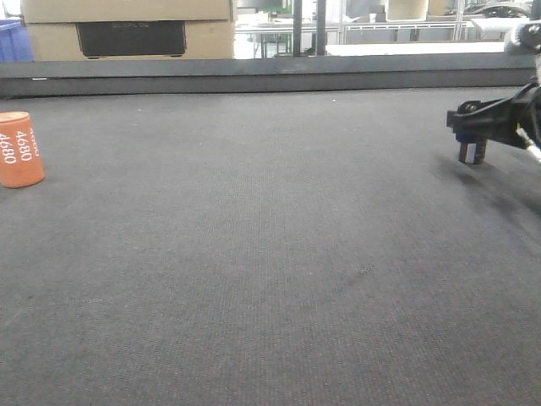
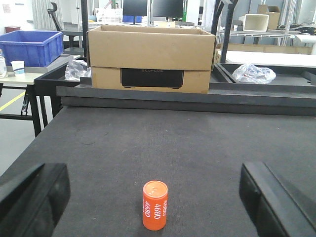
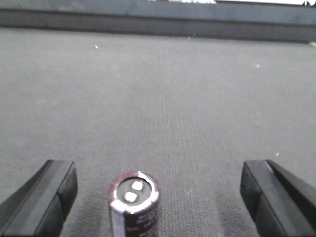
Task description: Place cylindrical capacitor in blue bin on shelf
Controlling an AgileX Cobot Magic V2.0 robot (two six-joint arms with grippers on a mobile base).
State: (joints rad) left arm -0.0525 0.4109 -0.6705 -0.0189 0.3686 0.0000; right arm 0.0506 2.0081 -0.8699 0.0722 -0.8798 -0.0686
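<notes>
The cylindrical capacitor (image 3: 134, 205), a squat dark cylinder with a pale stripe and two silver dots on top, stands upright on the dark mat. My right gripper (image 3: 158, 202) is open around it. The capacitor is nearer the left finger (image 3: 47, 197) and touches neither pad. In the front view this gripper (image 1: 472, 144) hangs low over the mat at the far right. My left gripper (image 2: 154, 197) is open too, with the orange "4680" cylinder (image 2: 155, 205) upright beyond its wide-set fingers and apart from both. The shelf and its blue bin are at the back left.
The orange cylinder (image 1: 21, 150) stands at the mat's far left. A cardboard box (image 2: 150, 59) sits behind the table's raised back edge (image 1: 270, 74). The blue bin (image 2: 32, 47) rests on the shelf at the back left, and plastic bags (image 2: 254, 74) lie on either side of the cardboard box.
</notes>
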